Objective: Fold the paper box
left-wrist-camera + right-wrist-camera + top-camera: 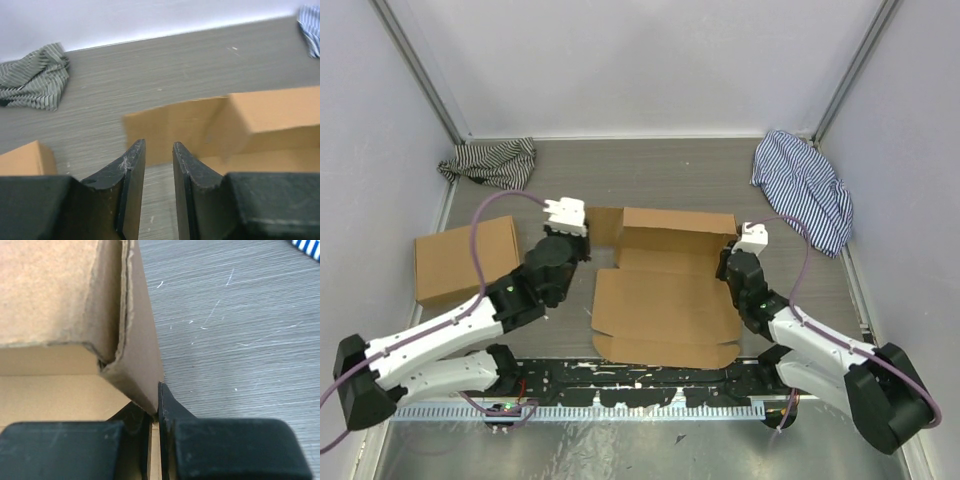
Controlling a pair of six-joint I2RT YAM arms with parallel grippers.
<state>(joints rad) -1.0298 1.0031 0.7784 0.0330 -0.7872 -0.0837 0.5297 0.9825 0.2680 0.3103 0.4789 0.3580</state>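
Table [670,170]: all items are being carried on it.
Paper box [660,305]: it is being kept at the table centre, between the two arms. The rear wall and the right-hand wall are being held upright, while the large front panel and its near flaps are lying flat. Progress is being judged as under half, with the left side, the front and the lid closure being left to do.
Second cardboard box [465,258]: it is being kept well apart on the left, so no obstruction is being expected.
Blue-striped cloth [805,190]: it is lying at the far right, apart from the work.
Grey-striped cloth [490,162]: it is lying at the far left.
Right claw [152,402]: it is being clamped on the edge of the right-hand wall.
Left claw [158,145]: it is being held narrowly parted, gripping nothing, just short of the upright left rear flap.
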